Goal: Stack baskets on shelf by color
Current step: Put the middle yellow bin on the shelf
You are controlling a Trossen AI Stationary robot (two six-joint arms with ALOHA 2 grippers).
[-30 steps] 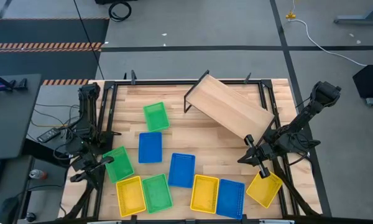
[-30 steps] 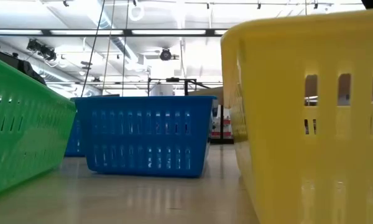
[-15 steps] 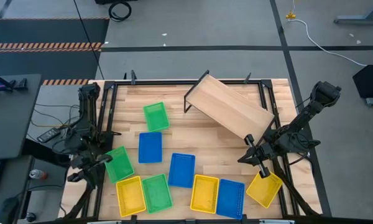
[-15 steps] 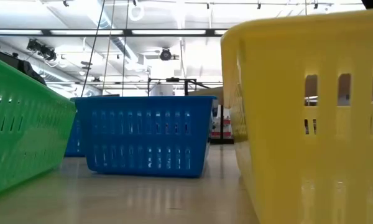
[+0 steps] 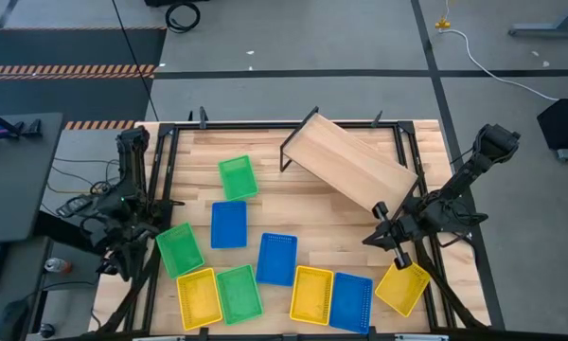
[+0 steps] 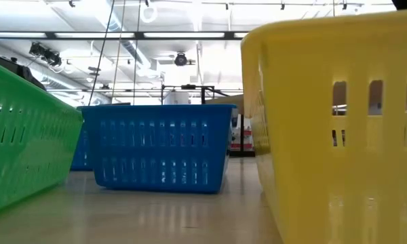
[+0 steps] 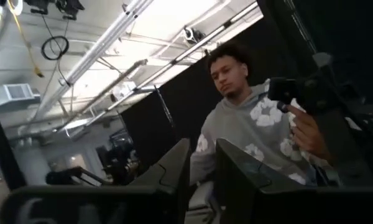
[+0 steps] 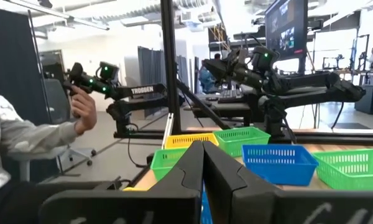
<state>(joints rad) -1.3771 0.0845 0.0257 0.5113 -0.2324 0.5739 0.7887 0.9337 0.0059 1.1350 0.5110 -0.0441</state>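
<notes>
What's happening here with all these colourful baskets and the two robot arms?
Nothing is being held right now. Nine baskets, such as a green one, a blue one and a yellow one, lie loose on the table. The tilted wooden shelf is bare. The left gripper hangs off the table's left edge; the right gripper, shut, hovers well above the bare table. A person sits beyond the table.

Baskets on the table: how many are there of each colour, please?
Green baskets: 3
Blue baskets: 3
Yellow baskets: 3
Total: 9, all on the table, none on the shelf.
</notes>
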